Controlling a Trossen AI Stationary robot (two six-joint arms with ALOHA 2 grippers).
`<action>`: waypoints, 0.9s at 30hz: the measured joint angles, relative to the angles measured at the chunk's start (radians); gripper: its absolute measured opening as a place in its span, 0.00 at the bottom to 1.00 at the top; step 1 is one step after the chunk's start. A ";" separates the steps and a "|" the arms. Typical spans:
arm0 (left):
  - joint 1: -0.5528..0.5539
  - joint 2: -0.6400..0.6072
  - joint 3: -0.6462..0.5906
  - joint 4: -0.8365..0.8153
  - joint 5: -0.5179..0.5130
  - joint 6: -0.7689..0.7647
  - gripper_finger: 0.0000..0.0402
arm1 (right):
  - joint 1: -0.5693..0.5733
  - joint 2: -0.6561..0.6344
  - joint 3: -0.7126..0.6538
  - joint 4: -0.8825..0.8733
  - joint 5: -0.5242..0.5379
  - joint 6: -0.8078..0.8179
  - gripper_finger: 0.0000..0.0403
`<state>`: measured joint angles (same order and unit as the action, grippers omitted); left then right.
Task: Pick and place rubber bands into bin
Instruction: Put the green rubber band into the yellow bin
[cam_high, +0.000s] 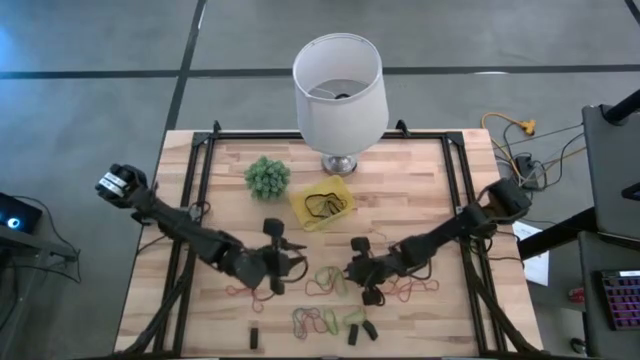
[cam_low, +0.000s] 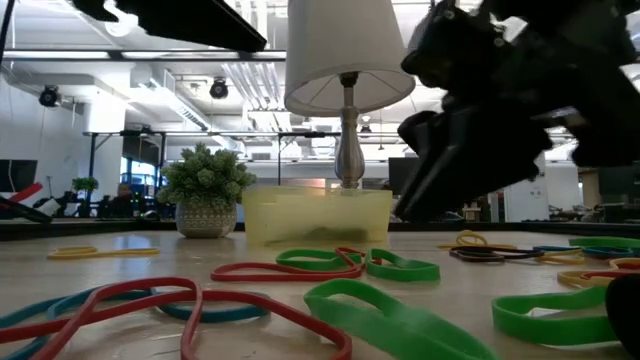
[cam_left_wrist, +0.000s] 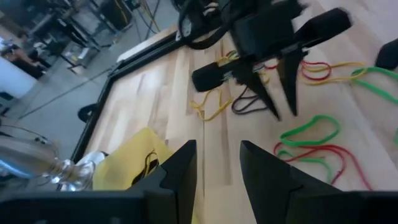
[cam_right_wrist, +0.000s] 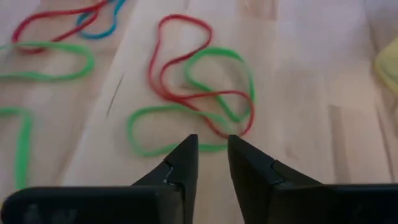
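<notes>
Grippers, left (cam_high: 272, 238) and right (cam_high: 357, 262), reach inward, only the right one low, jaws parted, empty, above rubber bands (cam_right_wrist: 199, 93).

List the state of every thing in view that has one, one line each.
left gripper: open, empty, above the table near the bin
right gripper: slightly open, empty, low over a red and green band tangle
bin: upright, a few dark bands inside
rubber bands: most loose on the table, outside the bin
lamp: upright, behind the bin
green ball plant: upright, beside the bin
</notes>
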<state>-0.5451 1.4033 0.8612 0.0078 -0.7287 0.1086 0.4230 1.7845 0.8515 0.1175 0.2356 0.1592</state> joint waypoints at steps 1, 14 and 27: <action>-0.017 0.000 -0.002 -0.002 -0.019 -0.004 0.27 | -0.006 0.000 0.004 0.004 0.000 0.003 0.23; -0.085 -0.015 -0.004 -0.046 -0.125 -0.022 0.27 | -0.034 0.035 0.013 0.035 -0.038 0.025 0.38; -0.086 -0.015 -0.004 -0.053 -0.125 -0.025 0.27 | -0.057 0.144 0.078 -0.003 -0.032 0.051 0.34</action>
<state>-0.6308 1.3884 0.8574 -0.0448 -0.8535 0.0833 0.3664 1.9286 0.9295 0.1146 0.2031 0.2098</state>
